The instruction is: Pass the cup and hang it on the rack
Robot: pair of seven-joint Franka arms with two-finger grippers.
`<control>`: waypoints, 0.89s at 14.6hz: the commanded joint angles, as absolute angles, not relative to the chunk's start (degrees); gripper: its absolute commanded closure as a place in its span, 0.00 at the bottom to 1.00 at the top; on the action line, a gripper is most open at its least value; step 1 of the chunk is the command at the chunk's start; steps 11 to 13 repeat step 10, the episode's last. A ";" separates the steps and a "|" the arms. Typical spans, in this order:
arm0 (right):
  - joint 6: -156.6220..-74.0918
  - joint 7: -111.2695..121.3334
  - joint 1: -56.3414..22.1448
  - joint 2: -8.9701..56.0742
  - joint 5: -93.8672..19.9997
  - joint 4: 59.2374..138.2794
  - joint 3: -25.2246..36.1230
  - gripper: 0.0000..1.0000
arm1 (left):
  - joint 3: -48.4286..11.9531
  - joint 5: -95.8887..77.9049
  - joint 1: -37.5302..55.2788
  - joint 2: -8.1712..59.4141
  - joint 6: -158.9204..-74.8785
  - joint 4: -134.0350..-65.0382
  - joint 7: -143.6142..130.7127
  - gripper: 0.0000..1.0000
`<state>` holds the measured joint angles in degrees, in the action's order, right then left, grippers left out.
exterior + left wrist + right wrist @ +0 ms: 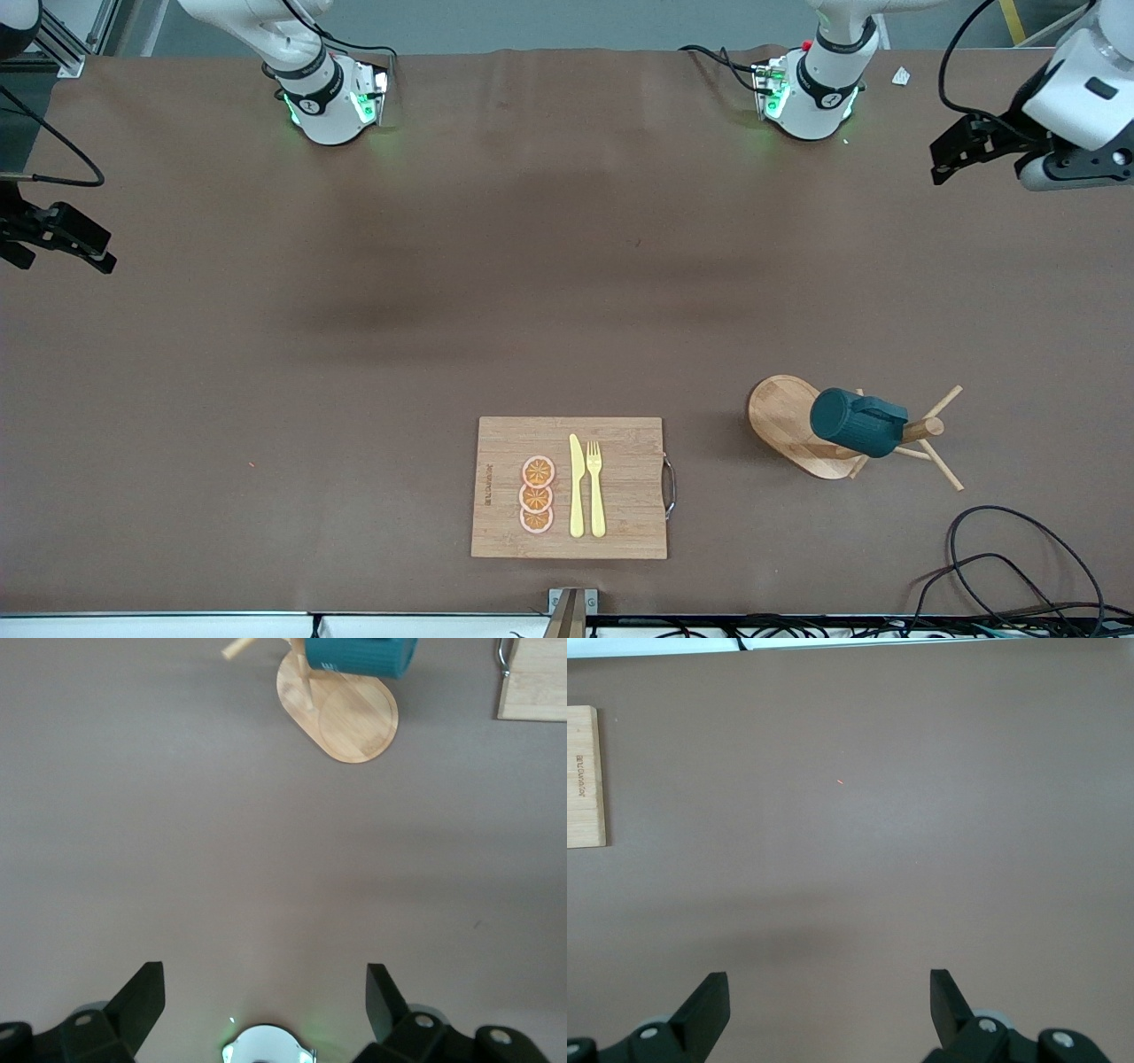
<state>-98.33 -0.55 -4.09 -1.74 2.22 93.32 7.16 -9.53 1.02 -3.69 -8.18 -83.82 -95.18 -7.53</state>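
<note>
Showing both arms drawn back at the two ends of the brown tabletop [354,292]: the left gripper [264,1001] hangs with its two black fingers [142,997] spread wide apart and nothing between them, over bare cloth at the left arm's end; the right gripper [829,1003] hangs likewise at the right arm's end, its black fingers [709,1001] parted wide and empty. In the front view the left gripper [961,155] appears at the edge of the picture near its base, and the right gripper [66,235] at the opposite edge. The small dark teal-green cylindrical cup [858,424] hangs on its side on the light wooden mug rack [784,425], carried by the pegs at the top of the central post, above the oval base; the rack stands toward the left arm's end of the tabletop, nearer to the front camera than both bases. Beside the rack, toward the right arm's end, lies a flat rectangular bamboo cutting board [620,487] with a metal handle, bearing three orange fruit slices [537,494] in a row, a yellow plastic knife [576,487] and a yellow plastic fork [595,487] side by side.
</note>
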 commanded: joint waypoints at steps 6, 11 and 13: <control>-98.17 0.00 -3.16 -2.64 2.37 93.87 6.59 0.00 | -9.40 0.44 -4.75 -7.47 -84.90 -93.61 -5.63 0.00; -98.09 0.00 -3.16 -2.64 2.37 93.87 6.59 0.00 | -9.58 0.18 -4.48 -7.12 -84.81 -93.60 -2.21 0.00; -98.09 0.00 -3.16 -2.64 2.37 93.87 6.59 0.00 | -9.58 0.18 -4.48 -7.12 -84.81 -93.60 -2.21 0.00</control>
